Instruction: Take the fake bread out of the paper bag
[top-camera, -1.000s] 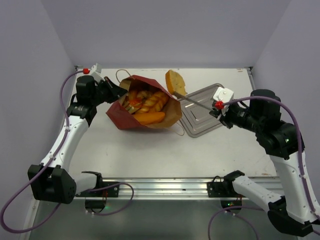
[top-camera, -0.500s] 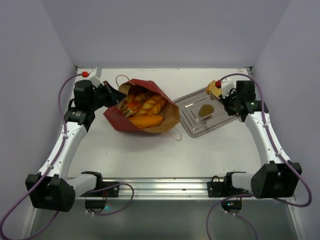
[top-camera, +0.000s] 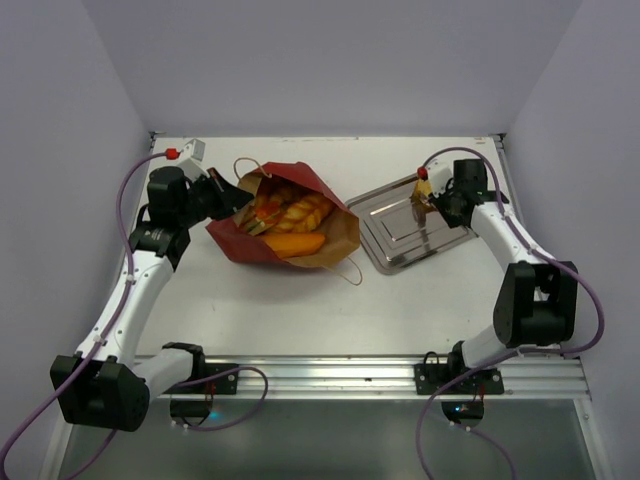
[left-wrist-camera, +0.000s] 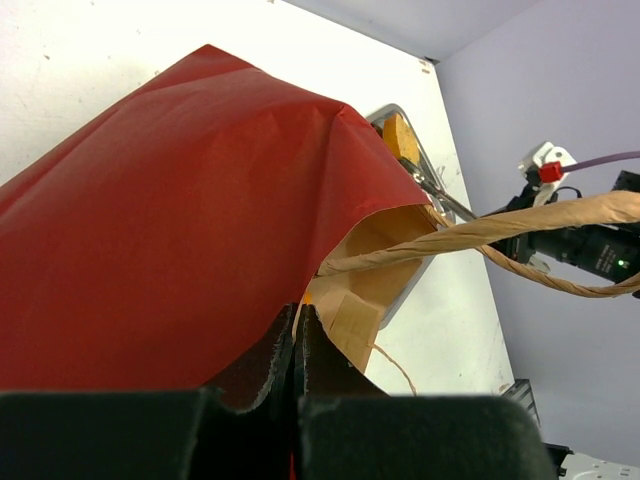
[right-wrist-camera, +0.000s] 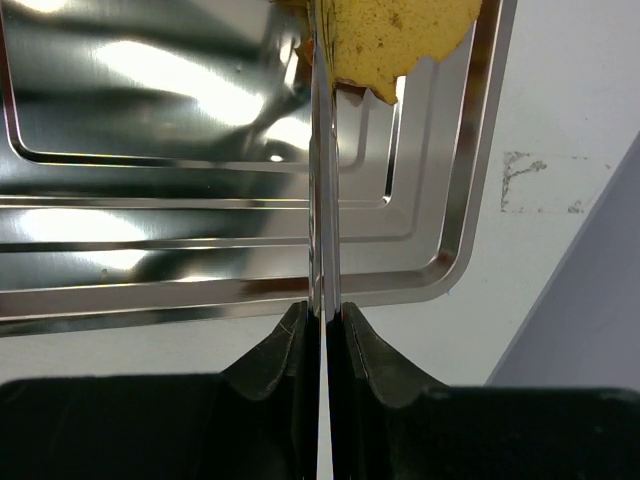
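The paper bag (top-camera: 235, 238), red outside and brown inside, lies on its side with its mouth toward the tray. Several fake bread pieces (top-camera: 292, 215) show inside: a braided loaf and orange rolls. My left gripper (top-camera: 228, 190) is shut on the bag's upper rim; the left wrist view shows the red paper (left-wrist-camera: 150, 230) pinched in my left gripper (left-wrist-camera: 296, 325). My right gripper (top-camera: 432, 200) is shut on metal tongs (right-wrist-camera: 322, 180). The tongs pinch a yellow bread piece (right-wrist-camera: 390, 35) just above the steel tray (right-wrist-camera: 150, 270), over its far right corner.
The steel tray (top-camera: 395, 250) lies right of the bag. One of the bag's string handles (top-camera: 352, 270) loops onto the table between bag and tray. Walls close in the table at the back and on both sides. A rail runs along the near edge.
My right arm has swung the tongs and the bread piece from above the bag's mouth across to the tray's far right corner. The left gripper has kept its hold on the bag.
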